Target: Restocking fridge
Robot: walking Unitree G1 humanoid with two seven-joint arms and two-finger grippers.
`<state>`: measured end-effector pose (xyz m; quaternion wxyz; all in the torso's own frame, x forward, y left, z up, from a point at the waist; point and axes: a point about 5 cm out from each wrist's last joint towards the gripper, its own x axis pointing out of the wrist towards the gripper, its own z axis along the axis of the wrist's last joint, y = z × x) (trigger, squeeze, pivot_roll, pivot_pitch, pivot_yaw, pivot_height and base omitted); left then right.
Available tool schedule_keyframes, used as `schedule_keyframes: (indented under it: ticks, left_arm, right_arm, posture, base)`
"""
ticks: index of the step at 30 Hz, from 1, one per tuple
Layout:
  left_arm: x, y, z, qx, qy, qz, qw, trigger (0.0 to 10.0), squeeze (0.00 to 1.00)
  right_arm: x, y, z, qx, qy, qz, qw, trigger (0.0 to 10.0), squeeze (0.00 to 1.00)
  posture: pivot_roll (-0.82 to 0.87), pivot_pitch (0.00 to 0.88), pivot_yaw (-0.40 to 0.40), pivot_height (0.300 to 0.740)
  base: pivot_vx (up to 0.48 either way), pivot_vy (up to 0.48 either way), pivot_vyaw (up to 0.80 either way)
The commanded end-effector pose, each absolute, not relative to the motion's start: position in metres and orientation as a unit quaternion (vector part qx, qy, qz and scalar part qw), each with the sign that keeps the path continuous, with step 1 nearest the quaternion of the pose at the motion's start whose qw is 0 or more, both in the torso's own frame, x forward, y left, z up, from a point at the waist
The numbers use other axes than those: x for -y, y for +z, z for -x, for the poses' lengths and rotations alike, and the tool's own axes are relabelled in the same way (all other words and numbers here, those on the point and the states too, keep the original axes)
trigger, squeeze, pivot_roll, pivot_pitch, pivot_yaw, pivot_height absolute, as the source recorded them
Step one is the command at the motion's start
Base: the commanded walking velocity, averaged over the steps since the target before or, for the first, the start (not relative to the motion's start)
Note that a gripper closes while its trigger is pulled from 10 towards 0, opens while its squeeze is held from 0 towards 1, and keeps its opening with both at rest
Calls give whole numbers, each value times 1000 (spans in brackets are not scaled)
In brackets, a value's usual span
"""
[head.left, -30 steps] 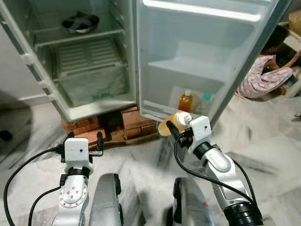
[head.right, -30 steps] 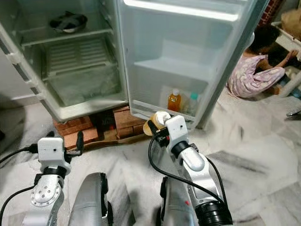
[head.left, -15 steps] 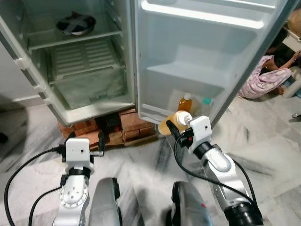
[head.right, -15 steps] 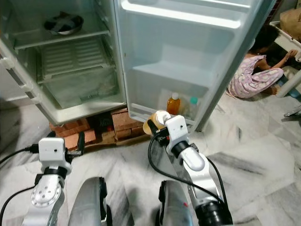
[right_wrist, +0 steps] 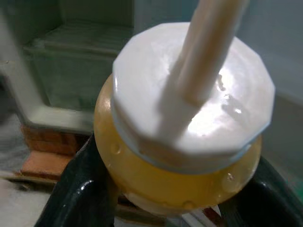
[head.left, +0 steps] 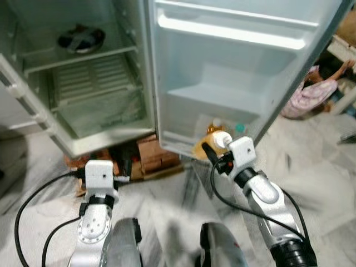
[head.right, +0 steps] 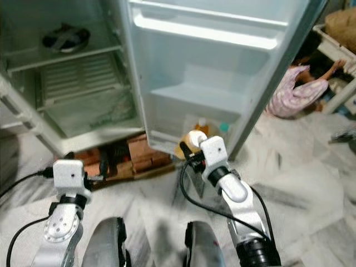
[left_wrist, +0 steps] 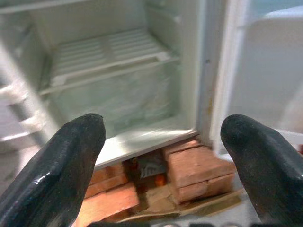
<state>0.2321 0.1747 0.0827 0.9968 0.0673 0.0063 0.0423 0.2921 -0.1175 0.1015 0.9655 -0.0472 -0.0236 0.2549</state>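
Left claw [head.left: 119, 177] hangs low before the open fridge [head.left: 83, 111], fingers [left_wrist: 57, 161] apart, holding nothing; bricks [left_wrist: 199, 165] prop up the fridge base. Right claw [head.right: 192, 153] is clamped on the yellow bottle [right_wrist: 180, 156] just under its white cap [right_wrist: 194, 94], held just in front of the door's bottom shelf [head.left: 183, 142], where other bottles [head.left: 214, 125] stand. Bottle looks full, so fairly heavy — wet beads make it slippery; the neck grip suits it. Versus a second ago the whole view has shifted — the camera moved closer; the grip is unchanged. A person [head.right: 300, 92] crouches at far right.
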Motion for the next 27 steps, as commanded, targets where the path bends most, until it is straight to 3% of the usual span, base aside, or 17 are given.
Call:
schedule_keyframes:
  ticks: [1, 27]
  left_arm:
    - [-173, 82, -232, -9, 42, -66, 997, 10000, 0]
    - [-172, 83, -234, -4, 38, -64, 997, 10000, 0]
  right_arm:
    - [120, 101, -290, 25, 257, 53, 965, 10000, 0]
    - [117, 102, -289, 35, 271, 64, 960, 10000, 0]
  posture:
    - [-13, 160, -38, 617]
    - [-14, 159, -37, 617]
  base:
    - [259, 0, 0]
    - [278, 0, 0]
